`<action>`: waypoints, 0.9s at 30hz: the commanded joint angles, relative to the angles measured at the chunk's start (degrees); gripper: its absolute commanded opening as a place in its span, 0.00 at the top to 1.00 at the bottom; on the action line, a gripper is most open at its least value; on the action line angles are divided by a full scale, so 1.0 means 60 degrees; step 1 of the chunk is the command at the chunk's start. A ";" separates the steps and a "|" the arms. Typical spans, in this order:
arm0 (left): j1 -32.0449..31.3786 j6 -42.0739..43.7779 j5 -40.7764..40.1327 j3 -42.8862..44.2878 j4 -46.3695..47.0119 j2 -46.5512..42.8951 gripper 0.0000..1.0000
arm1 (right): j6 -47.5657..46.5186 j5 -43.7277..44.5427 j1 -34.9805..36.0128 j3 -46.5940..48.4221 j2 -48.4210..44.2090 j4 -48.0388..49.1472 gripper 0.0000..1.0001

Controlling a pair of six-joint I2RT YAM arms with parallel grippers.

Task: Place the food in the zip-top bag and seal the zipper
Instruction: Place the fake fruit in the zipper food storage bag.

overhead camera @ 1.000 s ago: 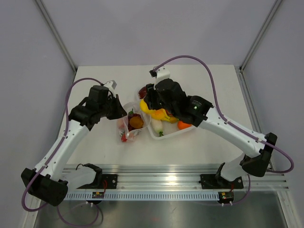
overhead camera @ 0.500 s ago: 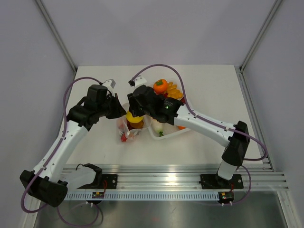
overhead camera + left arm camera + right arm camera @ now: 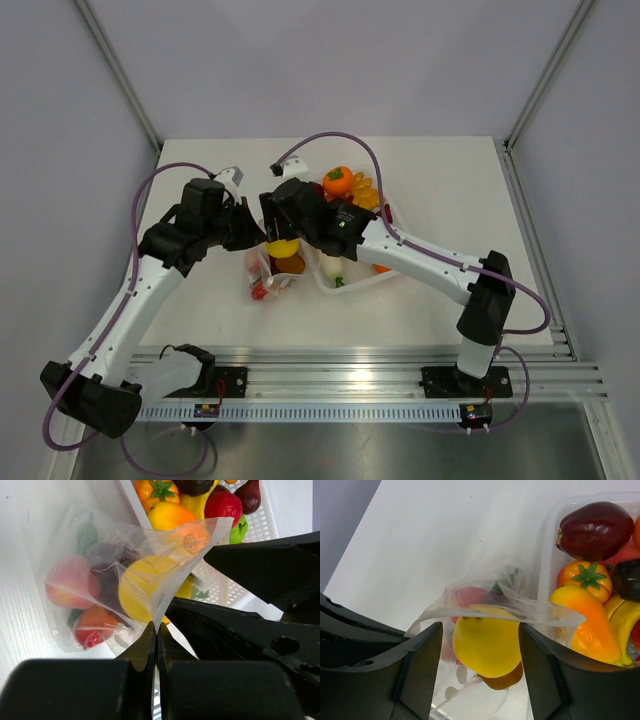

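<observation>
The clear zip-top bag (image 3: 268,272) lies left of the tray and holds several fruits, red, peach and dark. My left gripper (image 3: 156,626) is shut on the bag's mouth edge (image 3: 165,602) and holds it lifted open; it also shows in the top view (image 3: 250,232). My right gripper (image 3: 481,625) is over the mouth, fingers spread either side of a yellow fruit (image 3: 487,642) that sits partly under the bag's lip. A gap shows at its left finger. A brown piece (image 3: 507,680) lies under the fruit. The zipper is not discernible.
The white tray (image 3: 545,545) stands right of the bag with a dark red apple (image 3: 596,524), an orange tomato-like piece (image 3: 585,580), an orange-yellow fruit (image 3: 585,625) and others. An orange fruit (image 3: 338,181) sits at the tray's far end. The two arms are close together over the bag.
My right arm swung from the tray to the bag with the yellow fruit and lowered it into the mouth. My left gripper held the bag's edge throughout.
</observation>
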 commanded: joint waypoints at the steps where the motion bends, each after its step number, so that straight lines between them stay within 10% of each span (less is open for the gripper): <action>1: -0.0025 0.0021 0.0220 0.0416 0.0247 -0.0273 1.00 | 0.0137 0.0438 0.0062 0.0175 -0.0254 0.0145 0.30; 9: -0.0025 0.0079 0.0073 0.0401 0.0277 -0.0200 1.00 | 0.0254 0.1066 0.0062 -0.1715 -0.2129 0.0498 0.43; 21: -0.0025 0.0094 0.0029 0.0489 0.0203 -0.0244 1.00 | 0.0298 0.0468 -0.0304 -0.2492 -0.1648 -0.0572 0.28; 27: -0.0025 0.0138 -0.0073 0.0562 0.0043 -0.0361 1.00 | 0.0430 0.0291 -0.0319 -0.2756 -0.1354 -0.0426 0.49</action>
